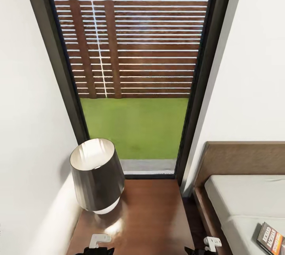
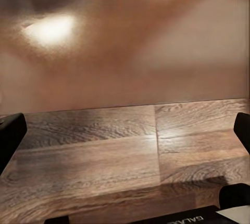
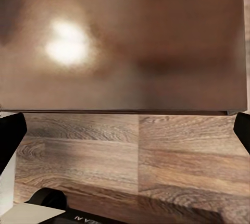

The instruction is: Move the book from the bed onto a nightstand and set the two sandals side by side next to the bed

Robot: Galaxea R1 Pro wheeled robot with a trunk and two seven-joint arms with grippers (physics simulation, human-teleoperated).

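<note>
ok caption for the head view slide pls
Head view: nightstand with lamp below a window; book lying on the bed.

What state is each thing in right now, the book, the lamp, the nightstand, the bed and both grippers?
White and orange paperback book: lying flat on the mattress.
Dark-shaded table lamp: upright on the nightstand.
Dark brown glossy wooden nightstand: top bare beside the lamp.
Dark-framed bed: holds the book.
Left gripper: open, empty.
Right gripper: open, empty.

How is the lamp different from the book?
The lamp stands upright on the nightstand; the book lies flat on the bed. The lamp is much bigger than the book. The lamp's shade is plain dark grey; the book's cover has lettering. Neither is touched by a claw.
</note>
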